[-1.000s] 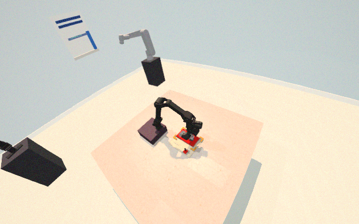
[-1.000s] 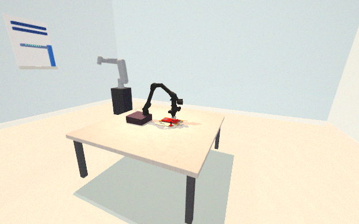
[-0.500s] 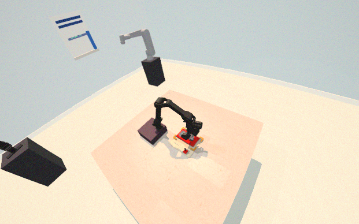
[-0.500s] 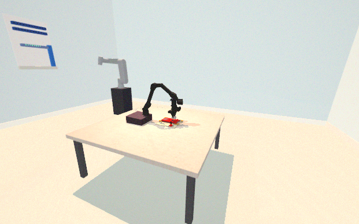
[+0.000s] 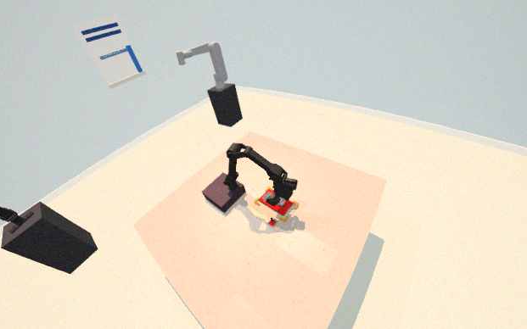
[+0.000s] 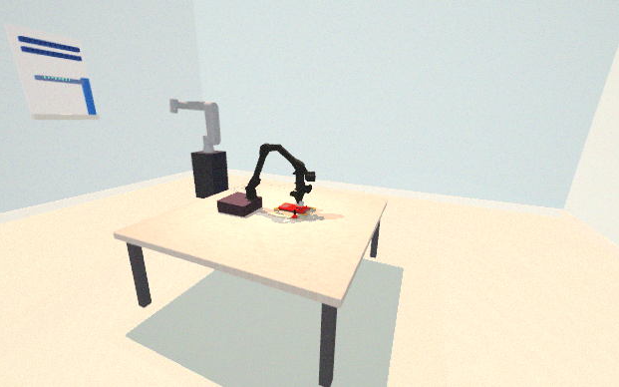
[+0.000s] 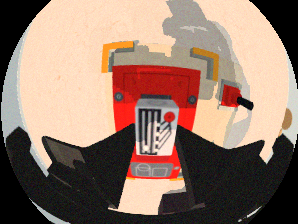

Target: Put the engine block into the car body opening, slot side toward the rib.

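Note:
The red car body point(image 5: 286, 209) point(image 6: 288, 207) point(image 7: 155, 82) lies flat on the table. My gripper point(image 7: 155, 128) is shut on the engine block point(image 7: 156, 129) point(image 5: 282, 203), a grey and white block with black stripes and a red disc on its top face. The block is upright between the fingertips, over the middle of the car body. In the wrist view the opening and the rib are hidden. How deep the block sits cannot be told.
Orange corner brackets point(image 7: 104, 60) point(image 5: 295, 205) stand around the car body. A small red part with a black peg point(image 7: 230, 95) point(image 5: 271, 222) point(image 6: 294, 215) lies to its right in the wrist view. The arm's dark base box point(image 5: 222, 192) point(image 6: 237, 204) stands on the table.

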You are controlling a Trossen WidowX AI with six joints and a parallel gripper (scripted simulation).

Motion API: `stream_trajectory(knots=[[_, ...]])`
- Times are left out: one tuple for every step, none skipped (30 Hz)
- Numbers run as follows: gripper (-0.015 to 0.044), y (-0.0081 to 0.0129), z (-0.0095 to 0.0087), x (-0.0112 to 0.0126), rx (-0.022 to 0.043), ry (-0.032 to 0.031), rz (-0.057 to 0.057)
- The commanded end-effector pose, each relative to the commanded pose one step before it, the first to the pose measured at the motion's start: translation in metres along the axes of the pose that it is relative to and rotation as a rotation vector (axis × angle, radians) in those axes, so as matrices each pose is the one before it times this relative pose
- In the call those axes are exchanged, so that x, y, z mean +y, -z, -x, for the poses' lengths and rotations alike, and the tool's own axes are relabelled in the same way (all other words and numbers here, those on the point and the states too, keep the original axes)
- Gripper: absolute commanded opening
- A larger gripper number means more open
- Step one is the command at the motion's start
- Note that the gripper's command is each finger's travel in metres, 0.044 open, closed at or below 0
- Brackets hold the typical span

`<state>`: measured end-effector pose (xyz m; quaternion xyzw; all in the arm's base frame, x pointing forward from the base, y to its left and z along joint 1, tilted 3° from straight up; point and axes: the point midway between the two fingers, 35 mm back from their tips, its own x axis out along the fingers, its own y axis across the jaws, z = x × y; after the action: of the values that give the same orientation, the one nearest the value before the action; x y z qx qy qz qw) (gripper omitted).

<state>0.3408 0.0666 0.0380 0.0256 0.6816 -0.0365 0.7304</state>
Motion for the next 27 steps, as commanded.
stream_trajectory(knots=[[0.016, 0.00044, -0.00174, -0.00074, 0.00008, 0.00362, 0.0007], [0.016, 0.0, -0.00022, 0.0, 0.0, 0.0, -0.0014], [0.016, -0.00009, -0.00022, -0.00012, -0.00001, 0.00001, -0.0014], [0.016, -0.00003, -0.00021, -0.00004, 0.0, 0.0, -0.0013], [0.016, -0.00001, -0.00022, -0.00001, 0.0, 0.0, -0.0013], [0.016, 0.0, -0.00023, -0.00001, 0.0, 0.0, -0.0013], [0.016, 0.0, -0.00023, -0.00001, 0.0, 0.0, -0.0013], [0.016, 0.0, -0.00022, 0.0, 0.0, 0.0, -0.0013], [0.016, 0.0, -0.00022, 0.0, 0.0, 0.0, -0.0012], [0.016, 0.0, -0.00023, 0.0, 0.0, 0.0, -0.0009], [0.016, 0.0, -0.00022, 0.0, 0.0, 0.0, -0.0006], [0.016, 0.0, -0.00022, 0.0, 0.0, 0.0, -0.0003], [0.016, 0.0, -0.00022, 0.0, 0.0, 0.0, -0.0001], [0.016, 0.0, -0.00022, 0.0, 0.0, 0.0, 0.0001], [0.016, 0.0, -0.00022, 0.0, 0.0, 0.0, 0.0002], [0.016, 0.0, -0.00022, 0.0, 0.0, 0.0, 0.0003], [0.016, 0.0, -0.00022, 0.0, 0.0, 0.0, 0.0003], [0.016, -0.00006, -0.00021, -0.00008, 0.0, 0.00001, 0.0004], [0.016, -0.00002, -0.00023, -0.00003, 0.0, 0.0, 0.0004], [0.016, -0.00001, -0.00022, -0.00001, 0.0, 0.0, 0.0004], [0.016, 0.0, -0.00023, 0.0, 0.0, 0.0, 0.0004], [0.016, 0.0, -0.00022, -0.00001, 0.0, 0.0, 0.0004], [0.016, 0.0, -0.00022, 0.0, 0.0, 0.0, 0.0004], [0.016, 0.0, -0.00022, 0.0, 0.0, 0.0, 0.0005], [0.016, 0.0, -0.00022, -0.00001, 0.0, 0.0, 0.0005], [0.016, 0.0, -0.00022, 0.0, 0.0, 0.0, 0.0005], [0.016, 0.0, -0.00022, 0.00001, 0.0, 0.0, 0.0005]])
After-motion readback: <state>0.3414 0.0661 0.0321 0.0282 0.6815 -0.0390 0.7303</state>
